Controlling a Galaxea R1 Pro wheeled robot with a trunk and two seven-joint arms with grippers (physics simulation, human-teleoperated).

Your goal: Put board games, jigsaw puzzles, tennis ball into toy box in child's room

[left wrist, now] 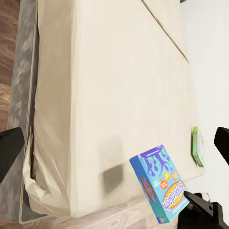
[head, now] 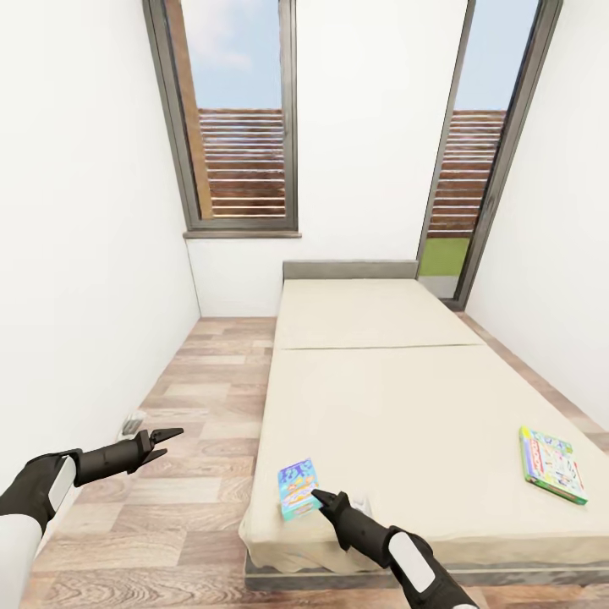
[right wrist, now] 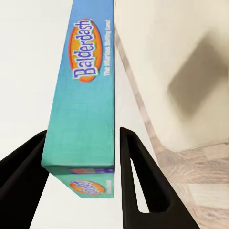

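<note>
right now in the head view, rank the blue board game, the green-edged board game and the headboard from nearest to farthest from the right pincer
1. Blue board game: near edge of the bed, at the right pincer fingertips.
2. Green-edged board game: farther to the right on the mattress.
3. Headboard: far end of the bed, under the windows.

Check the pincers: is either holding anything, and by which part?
The right pincer has its fingers either side of the blue board game, at one narrow end; whether it is clamped cannot be told. The left pincer is open, holding nothing.
</note>
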